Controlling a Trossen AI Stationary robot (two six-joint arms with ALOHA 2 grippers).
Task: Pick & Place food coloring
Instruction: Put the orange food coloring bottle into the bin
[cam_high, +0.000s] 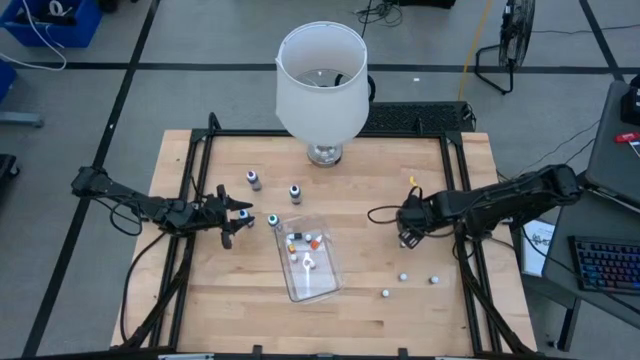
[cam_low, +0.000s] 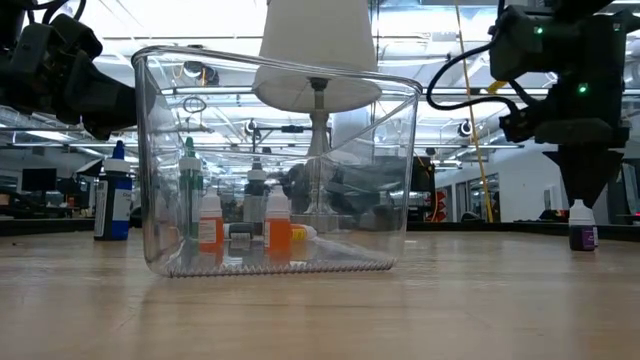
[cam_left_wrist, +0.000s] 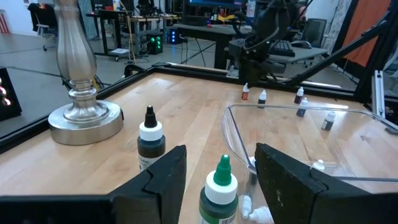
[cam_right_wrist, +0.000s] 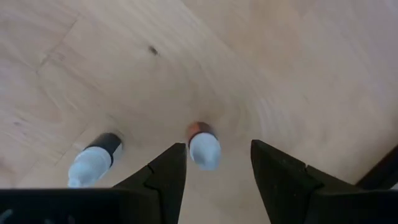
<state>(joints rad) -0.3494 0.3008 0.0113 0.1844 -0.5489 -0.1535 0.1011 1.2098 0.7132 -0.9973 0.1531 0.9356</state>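
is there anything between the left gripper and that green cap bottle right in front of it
Nothing visible. The green-capped bottle stands upright right at the open left gripper, beside the clear tray.

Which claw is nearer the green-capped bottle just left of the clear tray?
Left. The left claw is open right beside the green-capped bottle, which shows between its fingers in the left wrist view. The right claw hangs beyond the clear tray, over other bottles.
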